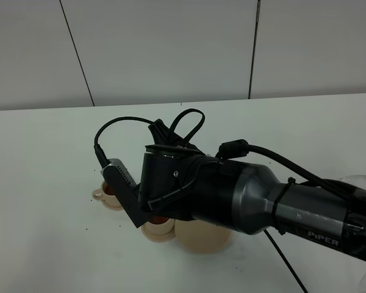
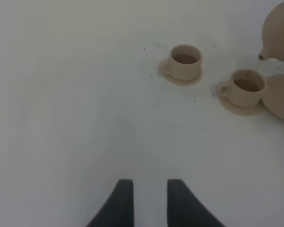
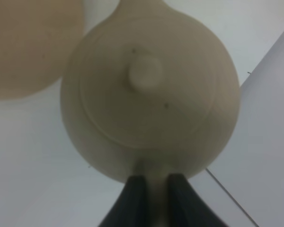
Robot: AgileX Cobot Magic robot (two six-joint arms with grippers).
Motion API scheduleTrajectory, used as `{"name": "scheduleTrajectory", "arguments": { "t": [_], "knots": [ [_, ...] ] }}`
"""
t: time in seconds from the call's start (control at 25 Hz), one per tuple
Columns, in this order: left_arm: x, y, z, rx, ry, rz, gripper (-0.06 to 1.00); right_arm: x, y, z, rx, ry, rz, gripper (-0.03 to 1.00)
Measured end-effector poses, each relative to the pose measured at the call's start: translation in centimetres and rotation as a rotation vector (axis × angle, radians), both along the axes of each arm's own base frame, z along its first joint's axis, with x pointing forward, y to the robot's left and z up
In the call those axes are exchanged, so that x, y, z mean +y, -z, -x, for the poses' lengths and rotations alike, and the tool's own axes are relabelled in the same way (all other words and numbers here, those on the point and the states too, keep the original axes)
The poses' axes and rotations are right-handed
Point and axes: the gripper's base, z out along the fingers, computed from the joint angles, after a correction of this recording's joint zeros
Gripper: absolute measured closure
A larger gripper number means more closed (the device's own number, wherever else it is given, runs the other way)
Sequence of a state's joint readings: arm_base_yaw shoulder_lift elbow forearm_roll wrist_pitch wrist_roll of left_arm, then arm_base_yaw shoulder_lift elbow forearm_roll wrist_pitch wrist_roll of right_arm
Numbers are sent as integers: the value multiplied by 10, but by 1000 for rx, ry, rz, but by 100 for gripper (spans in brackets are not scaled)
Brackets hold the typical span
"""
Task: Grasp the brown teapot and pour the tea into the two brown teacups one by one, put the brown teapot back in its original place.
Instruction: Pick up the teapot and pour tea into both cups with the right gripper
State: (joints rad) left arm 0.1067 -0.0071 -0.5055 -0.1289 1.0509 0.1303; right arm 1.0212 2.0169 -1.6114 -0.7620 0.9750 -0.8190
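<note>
Above the nearer teacup [image 2: 246, 87], right claw [image 3: 151, 191] apparently grips teapot [image 3: 149, 92].

the teapot [image 2: 280, 29] hangs above the nearer of two teacups [image 2: 246, 88], beside the big saucer [image 2: 280, 97].

Only one marking is reading legibly: white capitals "PiPER" are showing on the dark grey forearm casing of the right arm [image 1: 305, 213], near the lower right of the high view. Both wrist views are showing no readable text.
</note>
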Motion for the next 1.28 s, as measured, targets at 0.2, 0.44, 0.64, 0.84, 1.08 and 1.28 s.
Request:
{"name": "scheduleTrajectory", "arguments": {
  "t": [0.2,0.44,0.64,0.84,1.08,1.28],
  "knots": [
    [0,0,0,0,0,0,70,0,0,0,0,-1,0,87],
    [0,0,0,0,0,0,70,0,0,0,0,-1,0,87],
    [0,0,0,0,0,0,70,0,0,0,0,-1,0,87],
    [0,0,0,0,0,0,70,0,0,0,0,0,0,87],
    [0,0,0,0,0,0,70,0,0,0,0,0,0,87],
    [0,0,0,0,0,0,70,0,0,0,0,0,0,87]
  ]
}}
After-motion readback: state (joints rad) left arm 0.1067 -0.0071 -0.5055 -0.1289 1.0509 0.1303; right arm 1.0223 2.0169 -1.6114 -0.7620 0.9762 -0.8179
